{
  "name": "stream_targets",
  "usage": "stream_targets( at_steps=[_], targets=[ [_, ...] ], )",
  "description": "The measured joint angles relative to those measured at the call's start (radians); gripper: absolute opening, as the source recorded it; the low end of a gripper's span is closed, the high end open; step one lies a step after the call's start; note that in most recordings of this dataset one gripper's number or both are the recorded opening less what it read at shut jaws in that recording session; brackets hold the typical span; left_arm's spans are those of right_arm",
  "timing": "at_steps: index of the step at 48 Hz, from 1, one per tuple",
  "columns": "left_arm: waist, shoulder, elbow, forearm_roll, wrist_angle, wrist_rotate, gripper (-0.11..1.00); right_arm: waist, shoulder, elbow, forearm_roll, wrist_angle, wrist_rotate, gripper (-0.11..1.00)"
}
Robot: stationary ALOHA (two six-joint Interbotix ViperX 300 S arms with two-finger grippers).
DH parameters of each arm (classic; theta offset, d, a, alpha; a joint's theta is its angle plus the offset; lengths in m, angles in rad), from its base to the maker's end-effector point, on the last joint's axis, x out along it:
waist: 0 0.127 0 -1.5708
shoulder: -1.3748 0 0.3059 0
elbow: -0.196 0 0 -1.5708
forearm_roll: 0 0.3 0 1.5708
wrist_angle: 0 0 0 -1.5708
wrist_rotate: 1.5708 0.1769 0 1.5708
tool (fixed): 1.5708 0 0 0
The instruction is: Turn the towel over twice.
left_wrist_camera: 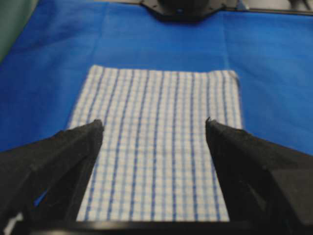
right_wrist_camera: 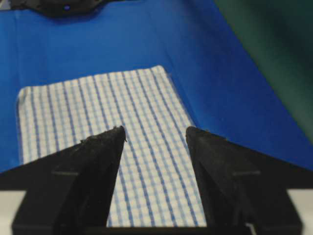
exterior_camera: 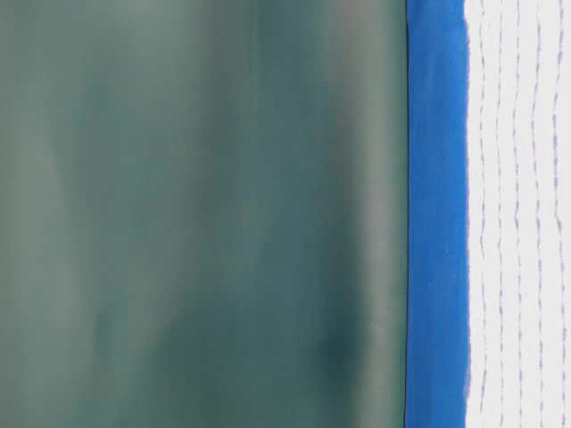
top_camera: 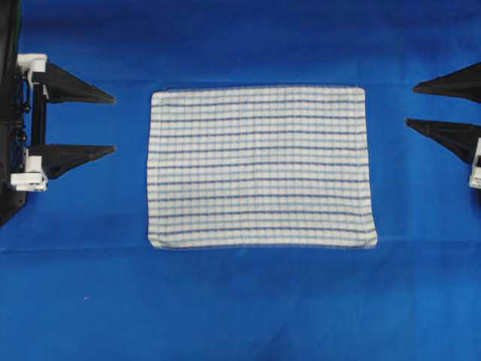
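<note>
Jaws on both sides stand wide apart and hold nothing. Taking the towel (top_camera: 261,167) as the reference, the left gripper (top_camera: 113,123) sits off its left short edge with bare blue cloth (top_camera: 225,301) between them, its two dark fingers (top_camera: 75,89) pointing toward that edge; in the left wrist view the gripper (left_wrist_camera: 154,126) frames the towel (left_wrist_camera: 156,147) without touching it. The towel lies flat and fully spread in the middle of the blue cloth, its corners square, its hems unfolded, and no lifted edge or crease visible from overhead. Its upper face is white with dark and pale blue stripes running along its length and a fine checked grid across them, which reads clearly in both wrist views. Beyond the towel's right short edge the right gripper (top_camera: 410,105) is likewise clear of the fabric, fingers aimed inward; its wrist view shows the gripper (right_wrist_camera: 155,130) poised above the towel (right_wrist_camera: 98,127), no contact. The table-level view is soft and shows little more than a strip of towel (exterior_camera: 522,214) on the blue cloth (exterior_camera: 437,214), so whether any edge is slightly raised there cannot be confirmed. Assessment: which face is uppermost does not establish how many turns are complete; the towel rests either untouched or finished, and no turn is under way.
</note>
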Motion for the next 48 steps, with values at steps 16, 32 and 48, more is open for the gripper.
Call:
stream_targets(
  at_steps=[16, 32, 48],
  targets=[
    [0.0, -0.008, 0.005, 0.0, 0.009, 0.006, 0.81, 0.0, -0.008, 0.002, 0.002, 0.017, -0.002, 0.59],
    [0.003, -0.149, 0.087, 0.0, 0.037, 0.026, 0.8, -0.002, -0.169, 0.104, 0.0, 0.057, -0.002, 0.57],
    [0.015, -0.316, 0.219, 0.0, 0.086, 0.025, 0.79, 0.0, -0.331, 0.275, 0.0, 0.058, 0.037, 0.57]
  ],
)
